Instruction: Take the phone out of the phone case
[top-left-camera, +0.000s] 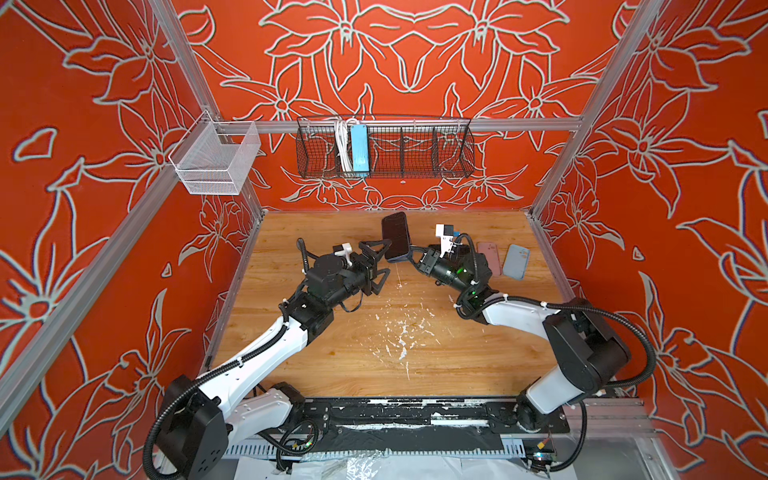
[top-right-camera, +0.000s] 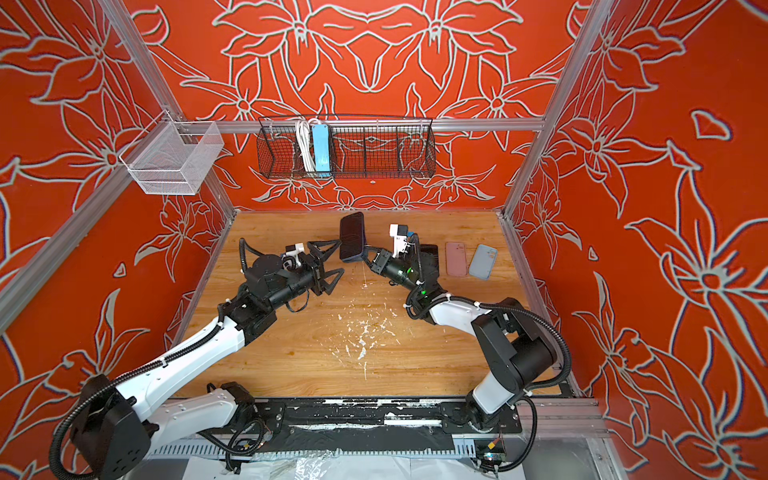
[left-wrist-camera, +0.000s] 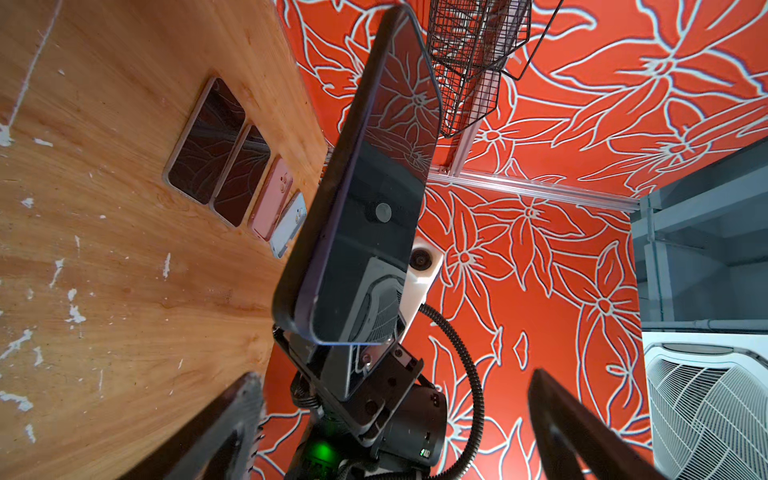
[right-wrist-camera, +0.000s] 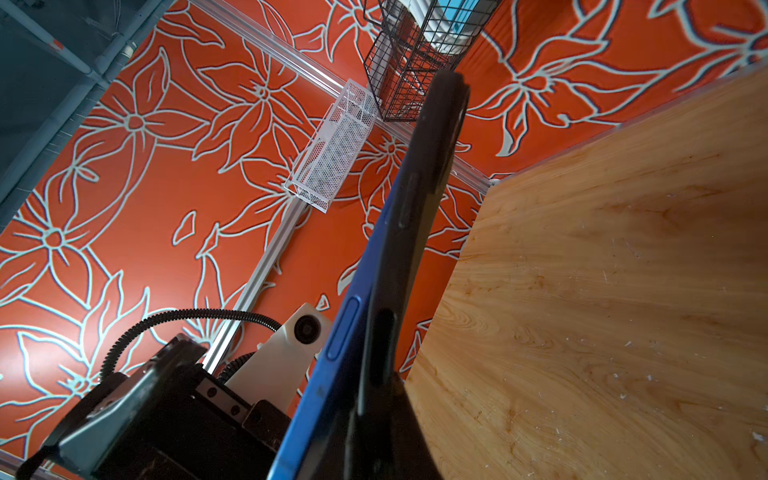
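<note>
Left wrist view: phone (left-wrist-camera: 365, 249) is clamped upright above the right hand (left-wrist-camera: 353, 365).
Its lower end is pinched, likely so the phone case (left-wrist-camera: 295, 270) is offered to the left hand (top-left-camera: 386, 257), spread wide beside it.

Background items
A blue power strip (top-left-camera: 359, 151) and white cable (top-left-camera: 341, 149) are stored in the far black wire basket (top-left-camera: 415, 153); a pink case (top-right-camera: 456, 259) and pale blue case (top-right-camera: 483, 262) are laid far right.

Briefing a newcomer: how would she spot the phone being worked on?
Over the wooden table, look near the middle of the back edge. The dark phone is held up on end by the right arm's fingers; the pink case and pale blue case nearby lie flat.
</note>
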